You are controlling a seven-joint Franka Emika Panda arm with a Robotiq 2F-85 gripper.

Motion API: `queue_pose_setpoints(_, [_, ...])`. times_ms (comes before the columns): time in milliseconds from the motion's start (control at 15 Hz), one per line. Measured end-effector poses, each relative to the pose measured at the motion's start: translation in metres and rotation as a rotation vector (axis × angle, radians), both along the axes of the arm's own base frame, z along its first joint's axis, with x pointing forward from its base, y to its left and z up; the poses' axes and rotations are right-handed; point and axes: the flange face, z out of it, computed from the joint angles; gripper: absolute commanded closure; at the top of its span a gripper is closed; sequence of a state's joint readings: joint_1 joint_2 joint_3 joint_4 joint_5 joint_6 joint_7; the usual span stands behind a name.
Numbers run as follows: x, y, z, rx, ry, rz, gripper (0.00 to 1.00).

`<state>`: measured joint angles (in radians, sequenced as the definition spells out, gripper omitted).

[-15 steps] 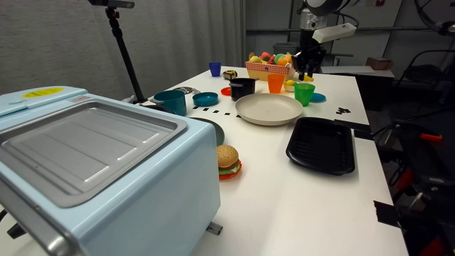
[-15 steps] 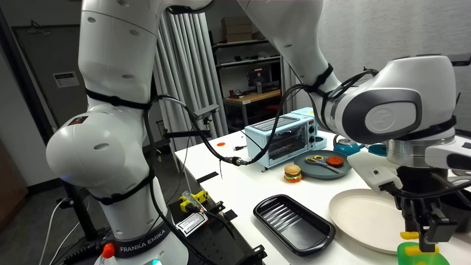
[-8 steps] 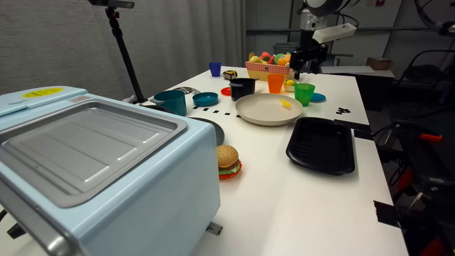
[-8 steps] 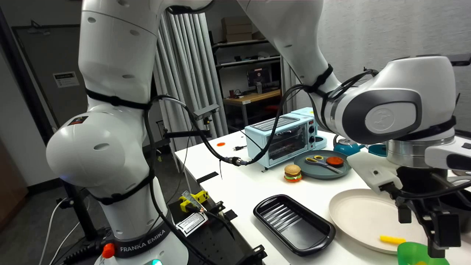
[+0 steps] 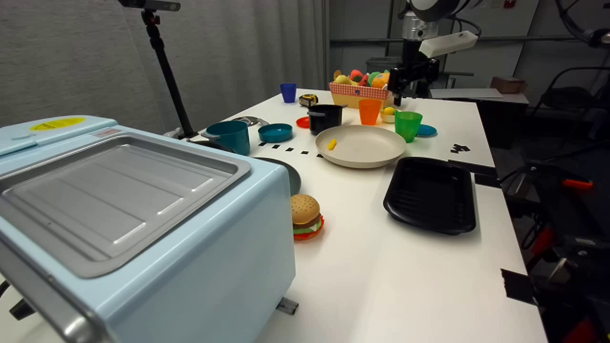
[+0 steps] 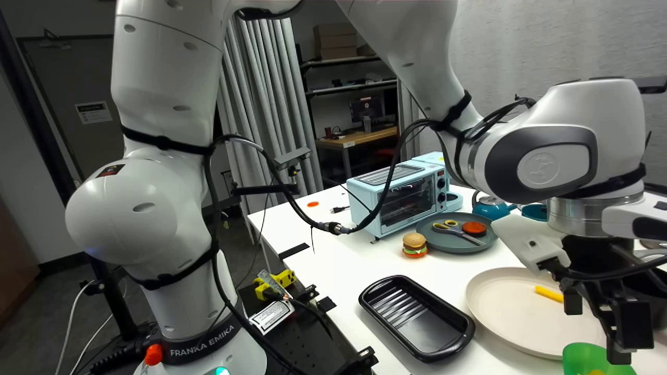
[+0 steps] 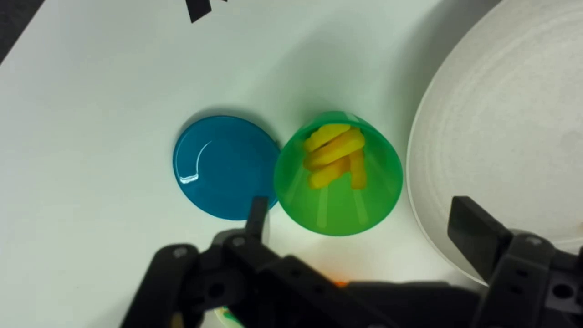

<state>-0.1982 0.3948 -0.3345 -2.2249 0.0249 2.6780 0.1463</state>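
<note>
My claw (image 7: 360, 202) stands spread wide with nothing in its grip, hanging above the green cup (image 7: 339, 212), which holds several yellow sticks (image 7: 337, 152). One more yellow stick (image 5: 331, 144) lies in the cream plate (image 5: 364, 155), toward the side away from the cup; whether it is at rest I cannot tell. It looks slim and rounded, so in my judgement a knock to the plate could send it rolling until the rim stops it. The cup worries me more: it stands between the plate and a blue dish (image 7: 225, 168), close to both, so coming down here might land one of my fingers (image 7: 478, 237) on the plate's rim or clip the dish, and a sideways brush could tip the cup and spill its sticks. Whether cup and dish touch I cannot make out. On the white surface (image 5: 371, 281) a black tray (image 5: 431, 190) lies near the plate, with a toy hamburger (image 6: 415, 245) beyond it toward the light blue oven (image 6: 367, 211); close to the hamburger, a dark green plate (image 6: 448, 245) carries scissors (image 6: 457, 230) and a red disc (image 6: 474, 227). A black pot (image 5: 325, 120), an orange cup (image 5: 370, 113) and a basket (image 5: 357, 99) of fruit (image 5: 356, 75) stand past the plate in an exterior view. Around the surface, I see a pale curtain (image 6: 255, 78) beside shelves (image 6: 354, 87), a door (image 6: 62, 78) with a paper sign (image 6: 94, 113), and a camera (image 5: 157, 5) on a black stand (image 5: 167, 74).
</note>
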Motion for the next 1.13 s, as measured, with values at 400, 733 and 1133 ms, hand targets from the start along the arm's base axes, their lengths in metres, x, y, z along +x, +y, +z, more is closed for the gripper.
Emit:
queue_pose_setpoints(400, [0.004,0.005,0.023,-0.036,-0.016,0.062,0.0])
queue_pose_setpoints(733, [0.003,0.008,0.027,-0.042,-0.016,0.075,0.0])
queue_pose_setpoints(1133, [0.003,0.008,0.026,-0.041,-0.014,0.076,0.0])
